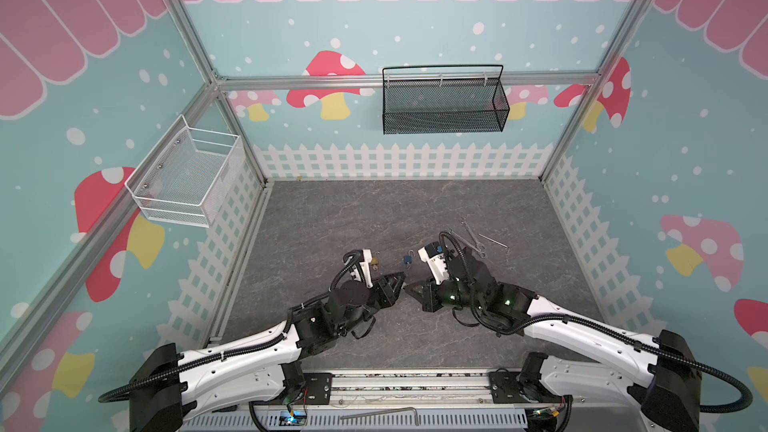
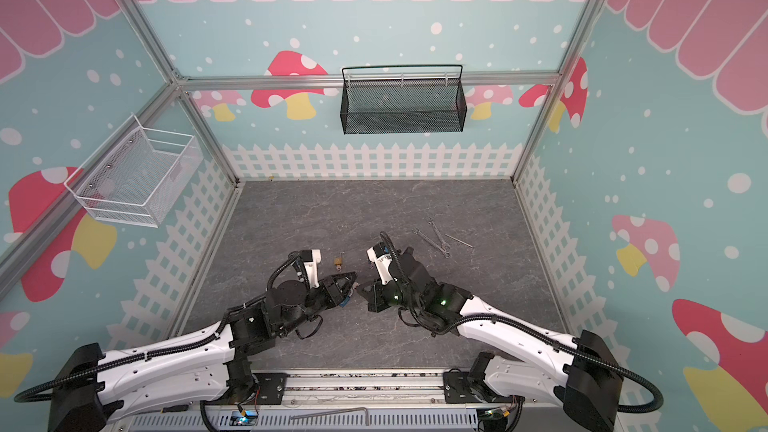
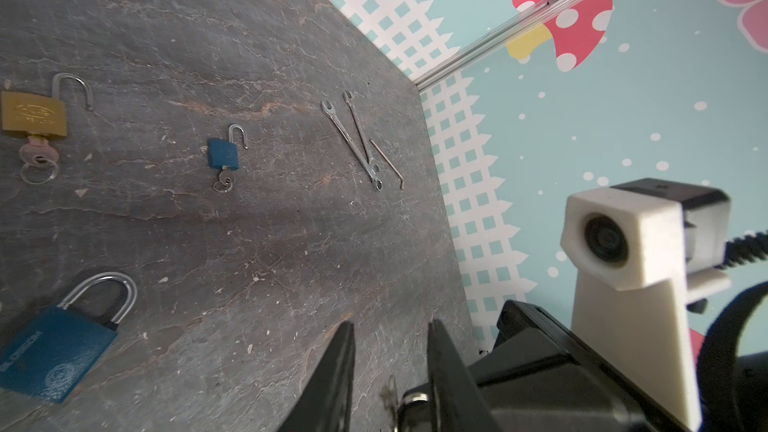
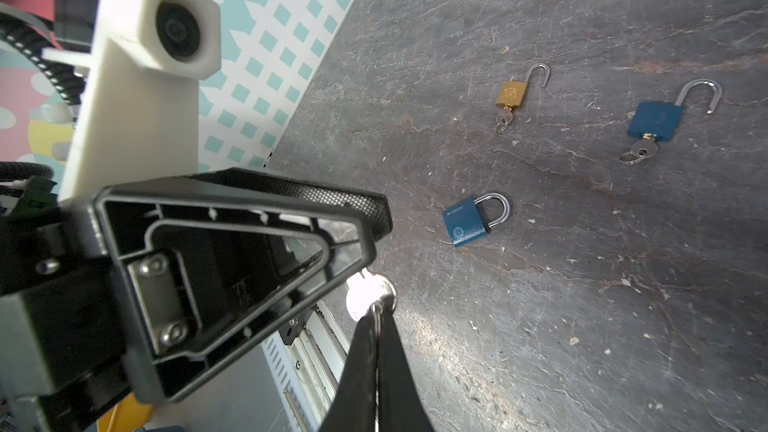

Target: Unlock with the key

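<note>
Right now, the left hand point(image 3: 388, 326) hangs well above the counter point(image 3: 249, 243), its jaws released and apart with nothing between them. The locked blue padlock point(image 3: 54, 355), shackle shut and keyhole empty, lies flat below this hand, off to one side of the jaws rather than between them. Farther out past the left hand lies a brass padlock point(image 3: 33, 114), and past the tip of the right hand a small blue padlock point(image 3: 223, 153). Both have their shackles swung open with keys in them, so they look finished.

The key point(image 4: 368, 292) sits in the gap between the two hands, its silver head just beside the tip of the left hand. The right hand point(image 4: 376, 313) is clenched on it, pinching at the ring end; where the blade points I cannot tell.

To do this step well, I judge that the left hand should first take the locked padlock by its body and turn the keyhole toward the right hand. A pinch at the ring will probably let the key swing, so it needs a firmer hold on the head before lining up. The key should then go in straight and be turned only once fully seated.
</note>
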Available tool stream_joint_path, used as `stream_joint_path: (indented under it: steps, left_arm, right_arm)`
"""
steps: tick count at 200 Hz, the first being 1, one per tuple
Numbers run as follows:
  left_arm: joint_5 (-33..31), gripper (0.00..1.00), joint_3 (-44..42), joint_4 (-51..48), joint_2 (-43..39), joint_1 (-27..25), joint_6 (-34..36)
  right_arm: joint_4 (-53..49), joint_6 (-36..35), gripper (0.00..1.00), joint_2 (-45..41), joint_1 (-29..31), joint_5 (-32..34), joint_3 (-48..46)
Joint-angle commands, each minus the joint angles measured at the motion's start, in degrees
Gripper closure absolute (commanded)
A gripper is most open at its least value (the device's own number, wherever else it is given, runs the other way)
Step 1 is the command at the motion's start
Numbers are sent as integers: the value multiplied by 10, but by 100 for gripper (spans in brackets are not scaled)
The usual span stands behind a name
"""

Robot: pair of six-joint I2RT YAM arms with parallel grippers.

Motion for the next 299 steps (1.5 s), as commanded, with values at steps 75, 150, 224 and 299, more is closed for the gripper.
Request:
stream_joint_path:
  steps: [75, 150, 224, 299]
  left_arm:
    - [-10, 93, -1, 24, 8, -2, -2]
    - [-11, 100, -14, 65, -9, -1, 29]
    - [92, 100, 18, 117, -31, 23, 153]
    - [192, 100, 53, 198, -2, 42, 172]
  right_arm:
    - [23, 3, 100, -6, -3, -8, 10]
    - [12, -15, 83, -25, -6, 1, 12]
    - [13, -77, 54, -96, -62, -125, 12]
    - [127, -44, 53, -89, -135, -293, -10]
